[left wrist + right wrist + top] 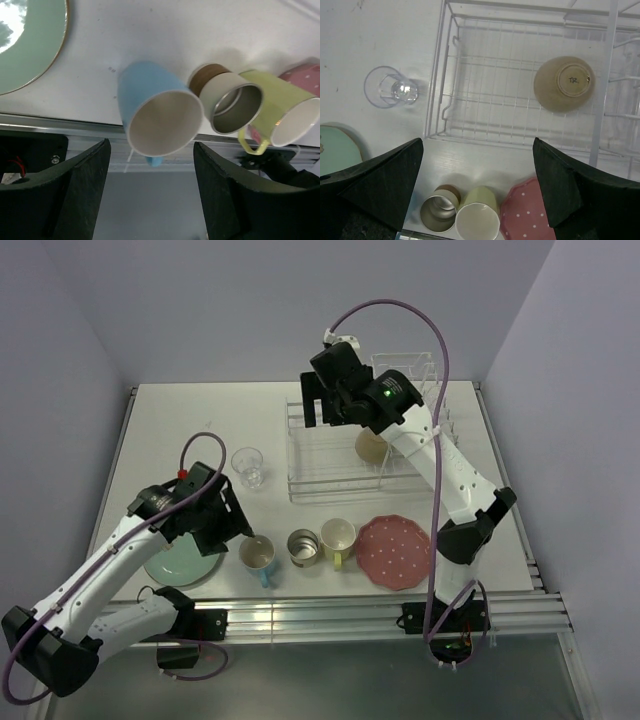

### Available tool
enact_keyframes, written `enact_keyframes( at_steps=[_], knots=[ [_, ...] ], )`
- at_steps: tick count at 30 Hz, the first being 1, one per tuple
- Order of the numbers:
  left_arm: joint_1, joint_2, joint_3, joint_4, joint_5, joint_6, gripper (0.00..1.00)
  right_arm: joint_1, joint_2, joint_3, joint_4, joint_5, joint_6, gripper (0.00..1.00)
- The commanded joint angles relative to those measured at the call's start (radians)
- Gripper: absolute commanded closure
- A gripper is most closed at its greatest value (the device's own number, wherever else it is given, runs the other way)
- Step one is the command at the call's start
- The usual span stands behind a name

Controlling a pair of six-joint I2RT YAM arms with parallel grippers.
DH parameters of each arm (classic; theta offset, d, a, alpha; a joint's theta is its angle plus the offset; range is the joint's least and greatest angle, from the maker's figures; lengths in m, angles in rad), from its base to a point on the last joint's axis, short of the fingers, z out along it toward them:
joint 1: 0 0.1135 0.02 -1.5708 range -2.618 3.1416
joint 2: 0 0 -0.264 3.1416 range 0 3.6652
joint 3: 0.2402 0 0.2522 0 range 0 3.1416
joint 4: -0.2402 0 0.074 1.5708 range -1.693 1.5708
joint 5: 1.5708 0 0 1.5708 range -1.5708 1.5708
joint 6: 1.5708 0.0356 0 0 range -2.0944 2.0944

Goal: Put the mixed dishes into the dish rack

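The white wire dish rack (291,455) stands at the back centre, with the cream bowl (372,447) upside down inside it. The clear glass (248,466) stands left of the rack. Along the front edge lie the mint-green plate (180,565), light-blue mug (258,556), metallic-tan cup (303,545), yellow-green mug (338,538) and pink dotted plate (394,551). My left gripper (222,525) is open and empty just above and left of the light-blue mug (150,105). My right gripper (320,405) is open and empty, high over the rack's (480,139) left part.
An aluminium rail (350,615) runs along the table's front edge, right in front of the row of mugs. Walls close the table at the back and sides. The rack's taller plate-slot section (410,375) is at the back right.
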State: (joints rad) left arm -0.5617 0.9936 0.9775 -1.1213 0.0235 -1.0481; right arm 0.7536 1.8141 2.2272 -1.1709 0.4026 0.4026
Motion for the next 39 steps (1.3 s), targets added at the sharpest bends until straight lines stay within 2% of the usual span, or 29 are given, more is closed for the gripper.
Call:
enact_keyframes(
  at_steps=[1,8,11,14,15,16,17,18,19,24,26,28,30,34,37,39],
  knots=[
    [-0.033,0.003,-0.039,-0.017,-0.065,-0.058,0.27,-0.005,-0.039,0.037,-0.013,-0.057,-0.005,0.03],
    [-0.038,0.086,-0.149,0.103,-0.053,-0.064,0.25,-0.005,-0.139,0.011,0.001,-0.087,-0.015,0.03],
    [-0.04,0.129,-0.177,0.162,-0.031,-0.044,0.3,-0.007,-0.168,-0.015,-0.007,-0.079,-0.019,0.02],
    [-0.038,0.151,-0.181,0.193,0.007,-0.024,0.56,-0.013,-0.191,-0.044,-0.004,-0.079,-0.022,0.02],
    [-0.04,0.152,-0.169,0.187,0.009,-0.017,0.73,-0.02,-0.194,-0.043,-0.006,-0.088,-0.022,0.02],
    [-0.04,0.154,-0.16,0.178,0.006,-0.01,0.79,-0.023,-0.194,-0.038,-0.015,-0.093,-0.022,0.02],
    [-0.04,0.152,-0.149,0.163,0.001,-0.009,0.77,-0.026,-0.191,-0.022,-0.019,-0.096,-0.022,0.02],
    [-0.04,0.149,-0.123,0.123,-0.01,-0.003,0.92,-0.033,-0.187,-0.011,-0.026,-0.11,-0.024,0.02],
    [-0.04,0.145,-0.108,0.101,-0.014,0.0,1.0,-0.036,-0.182,0.0,-0.036,-0.119,-0.025,0.02],
    [-0.04,0.059,0.022,-0.029,-0.017,-0.024,1.0,-0.051,-0.135,0.083,-0.079,-0.2,-0.03,0.02],
    [-0.04,0.027,0.085,-0.087,-0.017,-0.033,1.0,-0.057,-0.127,0.095,-0.087,-0.289,-0.021,0.02],
    [-0.038,0.016,0.205,-0.116,-0.017,-0.035,1.0,-0.066,-0.122,0.089,-0.075,-0.352,-0.008,0.02],
    [-0.038,0.014,0.322,-0.126,-0.017,-0.027,1.0,-0.082,-0.119,0.078,-0.061,-0.479,0.016,0.02],
    [-0.038,-0.021,0.415,0.041,-0.011,0.008,1.0,-0.108,-0.119,0.069,-0.017,-0.689,0.068,0.03],
    [-0.027,-0.082,0.354,0.251,0.031,0.005,1.0,-0.119,-0.148,0.031,0.045,-0.824,0.123,0.04],
    [0.002,-0.116,0.255,0.464,0.084,-0.033,1.0,-0.129,-0.179,0.002,0.082,-0.918,0.169,0.05]
  ],
)
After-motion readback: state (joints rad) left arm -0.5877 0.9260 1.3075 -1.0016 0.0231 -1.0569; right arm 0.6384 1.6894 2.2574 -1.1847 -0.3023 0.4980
